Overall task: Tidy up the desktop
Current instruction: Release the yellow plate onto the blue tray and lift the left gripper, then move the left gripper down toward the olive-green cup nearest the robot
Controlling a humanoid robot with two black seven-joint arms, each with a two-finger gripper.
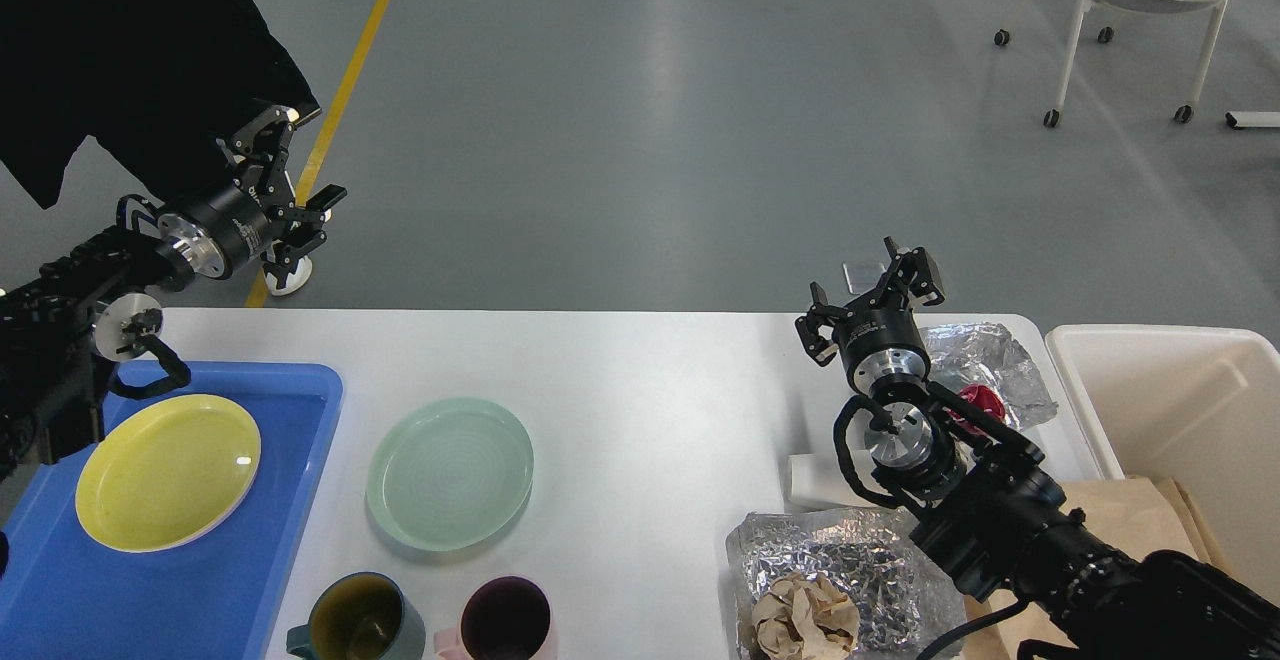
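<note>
Left gripper is up past the far-left corner of the desktop, over the floor, fingers spread apart, nothing between them, touching nothing.

Below it: 1 blue tray on the left end of the desktop, with 1 yellow plate lying flat inside.

Just right of the tray: 1 pale green plate flat on the desktop. At the near edge, 2 mugs side by side: a teal one with a yellowish inside and a pink one with a dark purple inside.

The desktop is the white table filling the lower half of the view, bare across the middle.

Right gripper hangs above the far right of the desktop, fingers apart, empty, not touching anything.

Around that arm: 2 pieces of crumpled foil, 1 far with a red item on it, 1 near with a wad of brown paper on it. 1 small white block between them.

Far right: 1 cream bin beside the desktop, brown paper at its near side.
</note>
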